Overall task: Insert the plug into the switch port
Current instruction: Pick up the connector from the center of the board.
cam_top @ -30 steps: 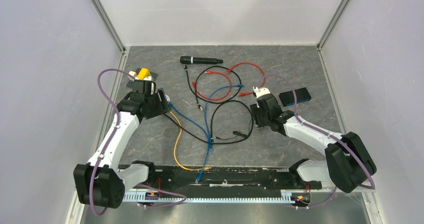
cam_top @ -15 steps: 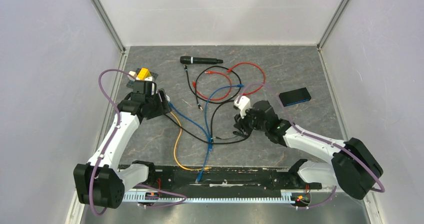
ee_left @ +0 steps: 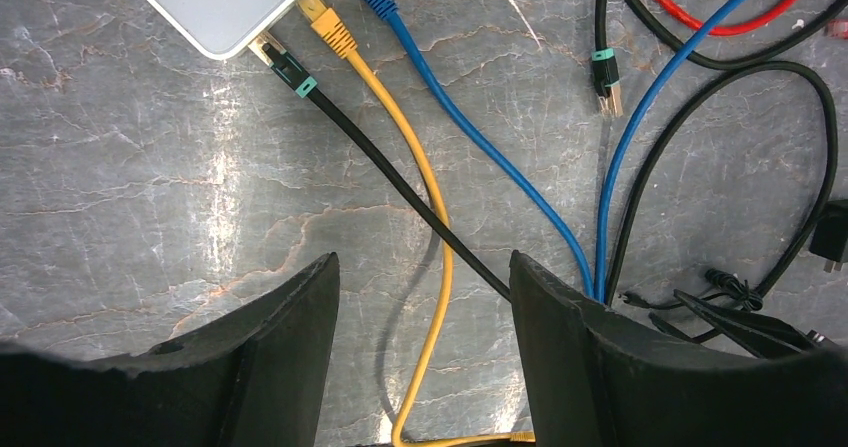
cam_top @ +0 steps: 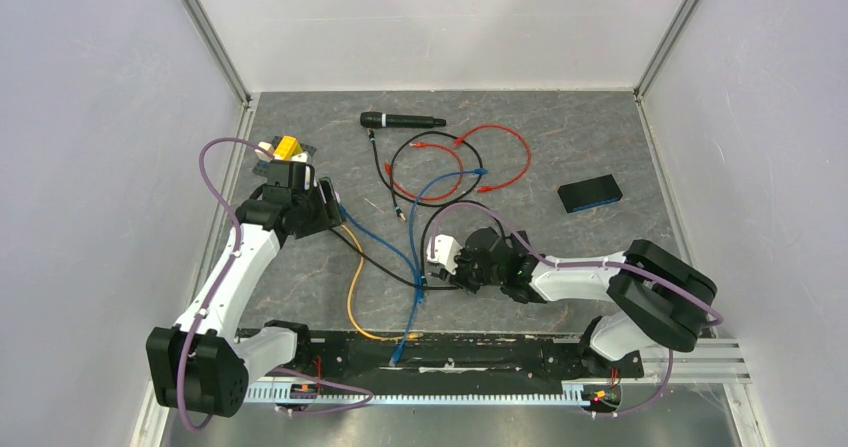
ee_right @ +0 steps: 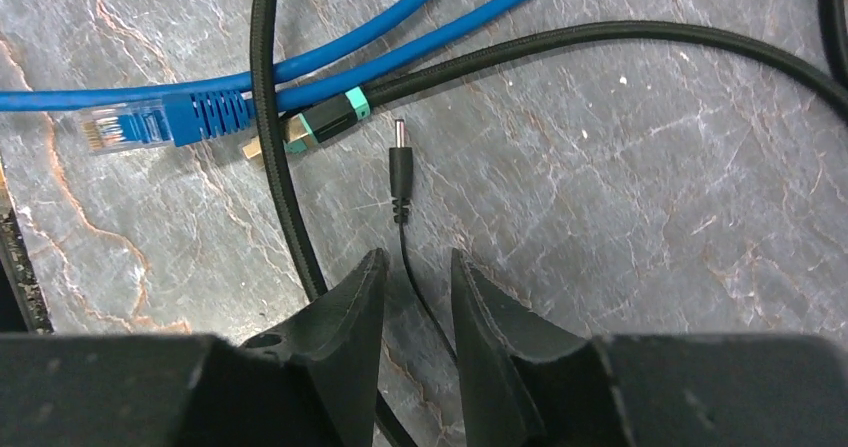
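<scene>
best in the right wrist view is the plug (ee_right: 400,172) made out: small, black, barrel-shaped, laid on the bench (ee_right: 650,217), its thin lead passing between the fingers of the right end effector (ee_right: 416,259), which stand narrowly apart without visibly touching it. only in the left wrist view is the switch box (ee_left: 215,2) shown, at the left, with a black cable (ee_left: 370,154), a yellow cable (ee_left: 395,112) and a blue cable (ee_left: 470,127) seated in its edge. the left end effector (ee_left: 422,267) is held wide open and empty nearby.

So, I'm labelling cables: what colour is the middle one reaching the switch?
Yellow cable, best in left wrist view.
</scene>
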`<state>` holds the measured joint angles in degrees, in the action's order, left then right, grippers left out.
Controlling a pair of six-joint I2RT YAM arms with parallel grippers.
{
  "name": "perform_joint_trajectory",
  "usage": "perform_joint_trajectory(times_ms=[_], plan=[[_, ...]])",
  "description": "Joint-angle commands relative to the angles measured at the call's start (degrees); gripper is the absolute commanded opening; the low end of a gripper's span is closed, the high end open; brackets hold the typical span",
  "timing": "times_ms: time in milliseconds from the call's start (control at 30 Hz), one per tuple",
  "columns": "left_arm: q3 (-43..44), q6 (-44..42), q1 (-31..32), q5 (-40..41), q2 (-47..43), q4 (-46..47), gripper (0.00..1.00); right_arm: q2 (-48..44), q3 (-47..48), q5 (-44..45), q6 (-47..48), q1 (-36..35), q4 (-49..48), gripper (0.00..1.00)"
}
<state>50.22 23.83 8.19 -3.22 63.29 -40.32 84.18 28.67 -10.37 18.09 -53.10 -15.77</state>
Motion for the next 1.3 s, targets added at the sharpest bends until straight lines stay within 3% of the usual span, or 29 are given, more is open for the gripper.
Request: perform_joint_trajectory(times_ms=[0,567,800,867,1000,1133,1267], plan=[[-0.38,-1.66,0.43,-0.69,-1.35,1.56,0.69,1.10,2.40,1.48,3.39,-1.96,-3.52,0.32],[-0.29,-1.80,0.52,-0.84,-1.38,1.78,0.69,5.89,4.01,-0.59,4.60,-3.08,-5.03,0.29],[-0.65,-1.29,0.53,-1.39,-1.60,2.08,0.69,6.84,4.11,6.30,8.09,-6.37,-2.17,0.15],[-0.49,-0.95,0.52,-2.56,-1.27,2.25,0.69,6.24,3.15,6.30,8.06,-6.58,-2.95,0.02],[-1.87,1.07,0.52,-11.79,-1.48,3.98,0.67,4.53,1.47,8.92,6.67,-6.58,-6.79,0.00],[-6.25,5.79,0.92,-27.69,-0.81,13.08,0.66,1.35,-0.07,9.31,6.20,-6.06,-13.36,0.00],[-8.64,8.83,3.84,-33.00,1.65,20.16,0.66,1.08,2.71,7.74,5.34,-5.27,-14.37,0.00]])
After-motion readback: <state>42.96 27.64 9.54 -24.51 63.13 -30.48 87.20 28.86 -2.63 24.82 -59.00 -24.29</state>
